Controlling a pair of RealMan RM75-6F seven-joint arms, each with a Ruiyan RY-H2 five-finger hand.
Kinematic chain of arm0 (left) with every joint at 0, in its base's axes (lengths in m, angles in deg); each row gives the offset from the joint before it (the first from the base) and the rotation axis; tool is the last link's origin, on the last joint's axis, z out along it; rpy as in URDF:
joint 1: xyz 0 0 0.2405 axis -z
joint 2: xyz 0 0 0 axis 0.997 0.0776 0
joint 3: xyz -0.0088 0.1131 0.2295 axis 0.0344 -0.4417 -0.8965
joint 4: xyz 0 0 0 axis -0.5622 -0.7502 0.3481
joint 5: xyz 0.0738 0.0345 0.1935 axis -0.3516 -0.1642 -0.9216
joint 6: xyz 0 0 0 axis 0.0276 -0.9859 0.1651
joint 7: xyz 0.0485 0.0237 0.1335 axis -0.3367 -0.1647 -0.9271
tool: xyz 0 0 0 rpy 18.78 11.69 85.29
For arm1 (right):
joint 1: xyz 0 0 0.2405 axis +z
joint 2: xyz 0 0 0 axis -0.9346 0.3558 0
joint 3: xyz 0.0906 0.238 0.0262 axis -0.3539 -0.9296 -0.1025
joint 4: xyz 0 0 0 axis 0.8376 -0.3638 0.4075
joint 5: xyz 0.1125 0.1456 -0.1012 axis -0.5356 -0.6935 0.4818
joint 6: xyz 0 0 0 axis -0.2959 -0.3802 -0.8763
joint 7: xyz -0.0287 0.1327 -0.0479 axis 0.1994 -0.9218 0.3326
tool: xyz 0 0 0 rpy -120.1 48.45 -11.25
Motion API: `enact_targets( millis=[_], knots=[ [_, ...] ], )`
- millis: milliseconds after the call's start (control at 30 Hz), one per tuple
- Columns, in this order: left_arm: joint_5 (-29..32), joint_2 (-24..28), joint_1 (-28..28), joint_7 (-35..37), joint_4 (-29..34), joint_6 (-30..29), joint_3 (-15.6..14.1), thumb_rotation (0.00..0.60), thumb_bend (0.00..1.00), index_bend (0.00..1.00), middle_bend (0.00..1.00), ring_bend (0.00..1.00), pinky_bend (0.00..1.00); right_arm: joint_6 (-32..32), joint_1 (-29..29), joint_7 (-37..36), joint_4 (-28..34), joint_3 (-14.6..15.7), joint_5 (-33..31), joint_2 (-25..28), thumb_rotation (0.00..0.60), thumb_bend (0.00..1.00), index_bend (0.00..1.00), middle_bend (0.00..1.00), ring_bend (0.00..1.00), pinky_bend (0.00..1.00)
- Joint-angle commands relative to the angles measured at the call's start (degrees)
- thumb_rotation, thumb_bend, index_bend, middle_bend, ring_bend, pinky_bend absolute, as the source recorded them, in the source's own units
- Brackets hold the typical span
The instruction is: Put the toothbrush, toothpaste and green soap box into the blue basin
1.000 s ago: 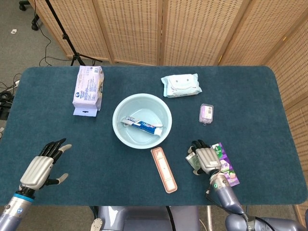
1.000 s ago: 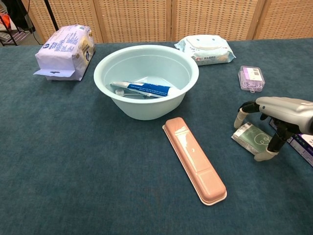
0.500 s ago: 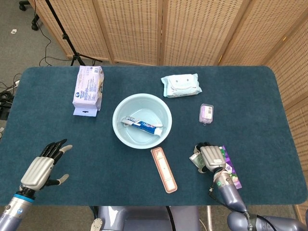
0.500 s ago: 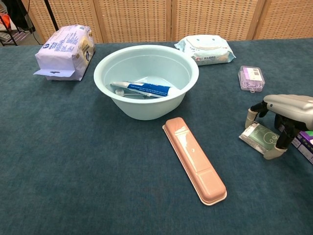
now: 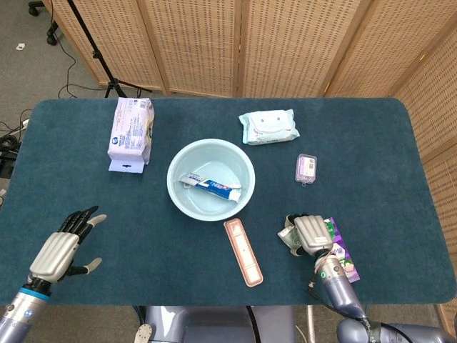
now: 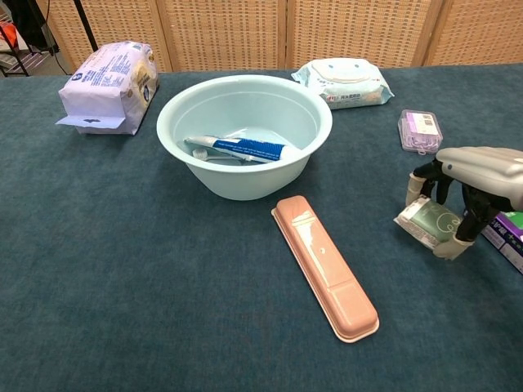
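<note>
The light blue basin (image 5: 244, 174) (image 6: 320, 115) stands mid-table with a blue-and-white toothpaste tube (image 5: 212, 186) (image 6: 245, 149) lying in it. A long pink toothbrush case (image 5: 243, 251) (image 6: 327, 265) lies on the cloth just in front of the basin. To its right, my right hand (image 5: 308, 233) (image 6: 476, 170) arches over the green soap box (image 5: 288, 239) (image 6: 429, 222) and grips it between fingers and thumb; the box looks slightly tilted. My left hand (image 5: 61, 249) hovers open near the front left, fingers spread, holding nothing.
A purple packet (image 5: 341, 251) (image 6: 508, 233) lies right beside my right hand. A small purple box (image 5: 306, 168) (image 6: 420, 131), a wet-wipes pack (image 5: 268, 127) (image 6: 343, 82) and a tissue pack (image 5: 131, 131) (image 6: 106, 82) sit further back. The table's front edge is near both hands.
My right hand's fingers have drawn in around the green soap box, which shifted a little to the right and tipped. The left hand has stayed put.
</note>
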Motion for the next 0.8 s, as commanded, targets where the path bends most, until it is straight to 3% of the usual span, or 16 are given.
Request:
enact_targets(
  millis=[33, 433, 800],
  knots=[
    [-0.1, 0.2, 0.0, 0.3, 0.0, -0.1, 0.1, 0.6, 0.25, 0.14, 0.0, 0.0, 0.02, 0.8, 0.4, 1.3, 1.5, -0.6, -0.2, 0.9, 0.6, 0.16, 0.61, 0.43, 0.39, 0.54],
    [0.0, 0.5, -0.1, 1.2, -0.3, -0.3, 0.3, 0.6, 0.25, 0.14, 0.0, 0.0, 0.02, 3.3, 4.3, 8.7, 7.4, -5.0, -2.9, 3.6, 0.6, 0.16, 0.62, 0.43, 0.39, 0.54],
    [0.1, 0.4, 0.4, 2.7, -0.9, 1.2, 0.1, 0.6, 0.25, 0.14, 0.0, 0.0, 0.02, 3.1, 11.2, 15.0, 7.6, -10.7, -9.0, 3.3, 0.6, 0.16, 0.62, 0.43, 0.39, 0.54]
  ],
)
